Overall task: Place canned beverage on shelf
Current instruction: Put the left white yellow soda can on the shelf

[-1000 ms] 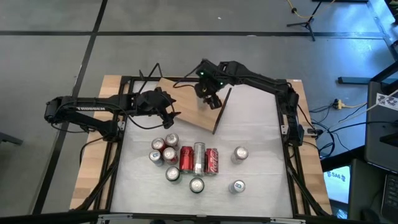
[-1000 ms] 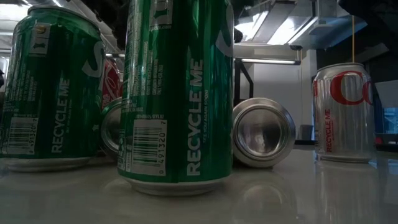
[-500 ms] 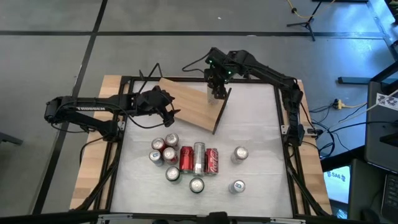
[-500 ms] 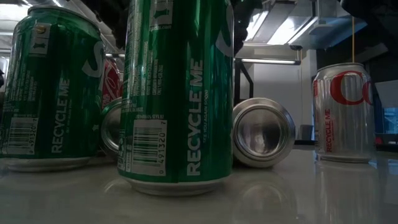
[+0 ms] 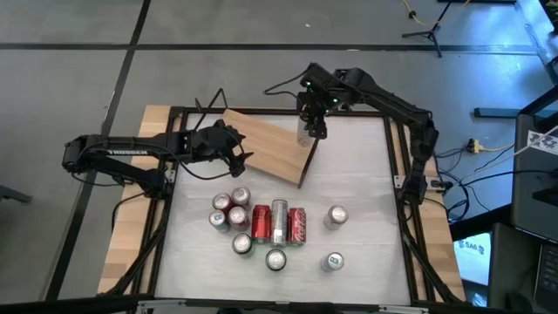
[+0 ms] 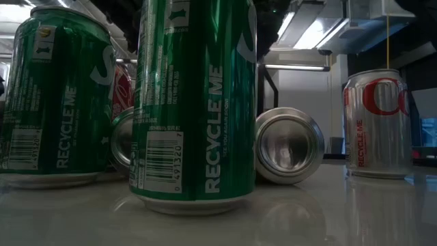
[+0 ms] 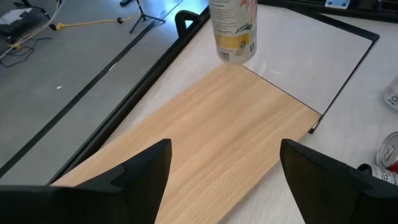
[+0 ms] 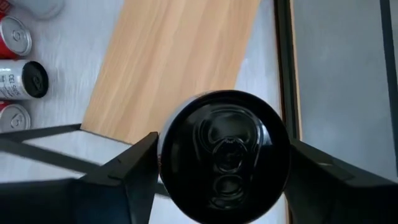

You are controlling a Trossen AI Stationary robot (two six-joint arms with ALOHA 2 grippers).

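The right gripper [image 5: 312, 123] has its two fingers [image 8: 134, 168] clamped on the sides of a canned beverage [image 8: 225, 155], dark top upward (the label shows pale and yellow in the left wrist view), held above the far corner of the shelf [image 5: 266, 151], whose wooden board lies beneath and beyond the jaws. The left gripper [image 5: 245, 153] hovers over the near end of that board with its jaws apart and nothing between them, the can well ahead of them.

The right gripper [image 5: 307, 131] hung with a can [image 8: 224, 155] clamped between its fingers; the left gripper [image 7: 224, 168] stood spread, holding nothing.
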